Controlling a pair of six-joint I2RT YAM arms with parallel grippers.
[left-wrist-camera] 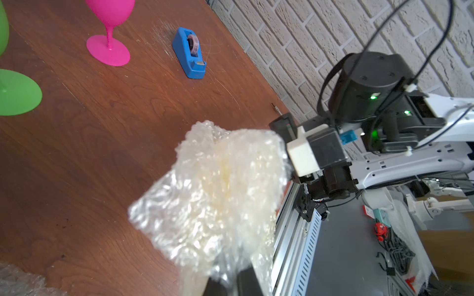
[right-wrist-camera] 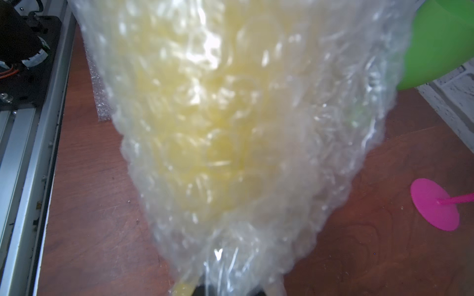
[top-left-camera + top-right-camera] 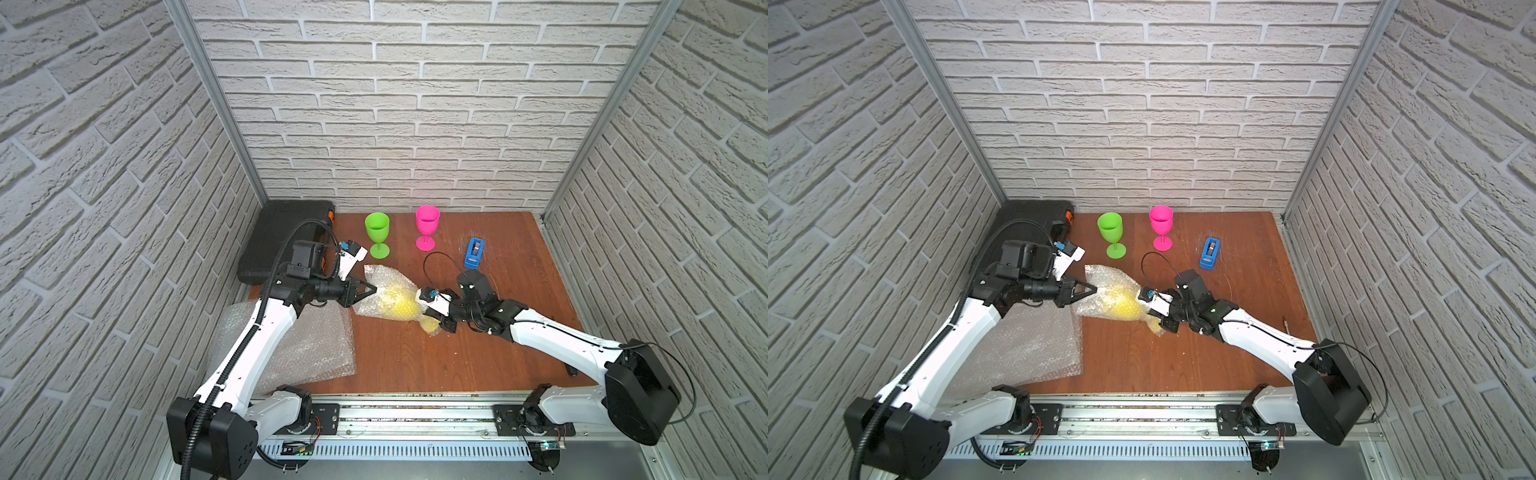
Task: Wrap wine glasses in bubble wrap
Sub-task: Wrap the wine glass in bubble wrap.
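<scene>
The yellow wine glass (image 3: 402,308) lies rolled inside a sheet of bubble wrap (image 3: 384,286), held well above the table between both arms. My left gripper (image 3: 374,289) is shut on the wrap's loose end (image 1: 220,194) beyond the bowl. My right gripper (image 3: 428,316) is shut on the wrapped stem end, where a bit of yellow foot (image 2: 183,288) pokes out. In the right wrist view the yellow glass (image 2: 205,115) glows through the wrap. The green wine glass (image 3: 377,232) and the pink wine glass (image 3: 427,226) stand upright and bare near the back wall.
A blue tape dispenser (image 3: 475,252) sits right of the pink glass. A black case (image 3: 286,237) fills the back left corner. Spare bubble wrap sheets (image 3: 316,349) lie flat at the front left, partly under my left arm. Brick walls close three sides.
</scene>
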